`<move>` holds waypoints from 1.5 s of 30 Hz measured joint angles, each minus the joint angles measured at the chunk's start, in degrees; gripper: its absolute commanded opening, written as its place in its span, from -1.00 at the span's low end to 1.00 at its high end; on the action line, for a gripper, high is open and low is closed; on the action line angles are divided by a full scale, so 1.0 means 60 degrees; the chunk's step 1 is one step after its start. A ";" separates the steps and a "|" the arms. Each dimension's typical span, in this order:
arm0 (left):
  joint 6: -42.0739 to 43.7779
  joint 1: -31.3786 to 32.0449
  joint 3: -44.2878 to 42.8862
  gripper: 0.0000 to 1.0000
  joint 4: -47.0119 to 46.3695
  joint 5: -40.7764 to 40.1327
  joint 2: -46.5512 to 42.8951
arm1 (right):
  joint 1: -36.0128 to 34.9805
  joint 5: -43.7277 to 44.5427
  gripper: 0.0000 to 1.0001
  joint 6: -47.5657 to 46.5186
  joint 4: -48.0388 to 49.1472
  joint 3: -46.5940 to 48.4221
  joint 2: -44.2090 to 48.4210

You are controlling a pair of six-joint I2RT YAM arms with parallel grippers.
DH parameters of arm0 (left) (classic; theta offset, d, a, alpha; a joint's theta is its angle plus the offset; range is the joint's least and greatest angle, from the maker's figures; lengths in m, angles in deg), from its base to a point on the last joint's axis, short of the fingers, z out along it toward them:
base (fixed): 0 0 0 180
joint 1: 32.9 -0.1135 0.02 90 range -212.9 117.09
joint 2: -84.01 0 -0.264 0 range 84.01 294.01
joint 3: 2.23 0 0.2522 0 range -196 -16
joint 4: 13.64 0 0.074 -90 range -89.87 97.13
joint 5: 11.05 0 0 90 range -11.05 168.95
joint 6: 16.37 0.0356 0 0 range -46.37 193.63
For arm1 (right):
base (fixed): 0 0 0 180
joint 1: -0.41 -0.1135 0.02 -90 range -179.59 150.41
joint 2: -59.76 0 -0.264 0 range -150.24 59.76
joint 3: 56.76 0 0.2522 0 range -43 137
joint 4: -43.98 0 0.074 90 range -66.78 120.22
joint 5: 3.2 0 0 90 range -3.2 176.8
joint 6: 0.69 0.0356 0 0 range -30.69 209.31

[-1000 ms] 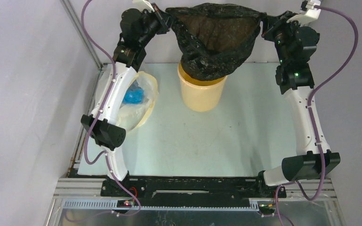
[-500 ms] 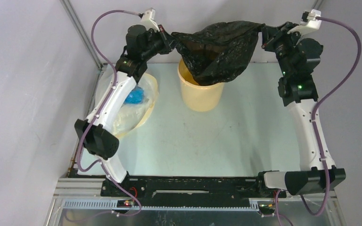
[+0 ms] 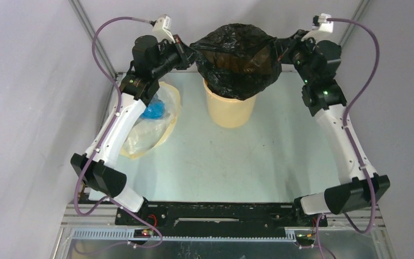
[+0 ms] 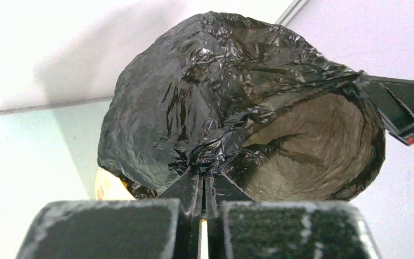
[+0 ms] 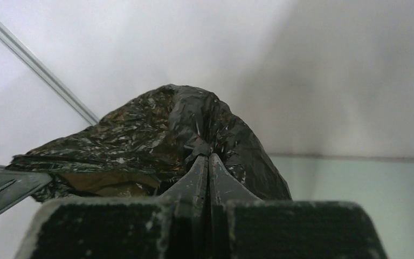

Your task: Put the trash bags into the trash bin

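The black trash bag [image 3: 236, 59] hangs puffed and open-mouthed over the yellow-orange trash bin [image 3: 230, 109] at the table's far middle, its bottom dipping into the bin's mouth. My left gripper [image 3: 190, 49] is shut on the bag's left rim. My right gripper [image 3: 278, 49] is shut on its right rim. In the left wrist view the jaws [image 4: 203, 168] pinch the crinkled film [image 4: 194, 108], with the bag's open mouth to the right. In the right wrist view the closed jaws [image 5: 208, 157] bite the bag [image 5: 161, 129]. A sliver of the bin [image 4: 107, 186] shows under the bag.
A clear translucent bag with a pale-yellow band [image 3: 151, 121] and a blue lump [image 3: 153, 109] lies on the table left of the bin, under my left arm. Grey walls and a metal frame post [image 3: 94, 40] stand close behind.
Both grippers have drawn closer together and moved down, so the bag, stretched wide a second ago, now bulges rounder and narrower above the bin. Both arms' elbows have shifted.
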State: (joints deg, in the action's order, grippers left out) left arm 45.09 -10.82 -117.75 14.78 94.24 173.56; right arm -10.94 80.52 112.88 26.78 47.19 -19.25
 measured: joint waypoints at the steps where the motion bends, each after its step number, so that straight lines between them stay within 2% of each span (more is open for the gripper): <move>1: 0.0000 -0.0015 0.0000 -1.00 0.0069 0.0000 0.0000 | -0.0055 -0.0007 -1.00 0.0000 -0.0080 0.0120 -0.0219; 12: 0.0029 -0.0386 0.0033 -1.00 0.0590 -0.0058 -0.0244 | -0.0936 -0.0415 -1.00 -0.0004 -0.0732 0.2084 -0.2517; 19: 0.0084 -0.0459 0.0033 -1.00 0.0612 -0.0073 -0.0328 | -0.1657 -0.0681 -1.00 0.0073 -0.0714 0.2193 -0.3300; 26: 0.0095 -0.0459 0.0033 -1.00 0.0605 0.0022 -0.0219 | -0.1406 -0.0845 -1.00 0.0433 -0.0790 0.2175 -0.4255; 30: 0.0095 -0.0459 0.0033 -1.00 0.0605 0.0069 0.0062 | -0.1413 -0.0579 -1.00 0.0372 -0.1453 0.2131 -0.4732; 39: 0.0098 -0.0368 -0.0124 -1.00 0.0652 0.0178 0.1056 | -0.2040 0.0211 -1.00 -0.0295 -0.3107 0.1672 -0.4681; 45: 0.0266 0.0033 -0.1650 -1.00 0.1060 0.0248 0.2550 | -0.1989 0.0488 -1.00 -0.0579 -0.3574 0.1067 -0.3588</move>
State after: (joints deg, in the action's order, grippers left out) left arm 46.69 -10.62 -127.65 21.14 95.73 188.86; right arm -22.88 83.45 109.41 5.34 53.60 -40.77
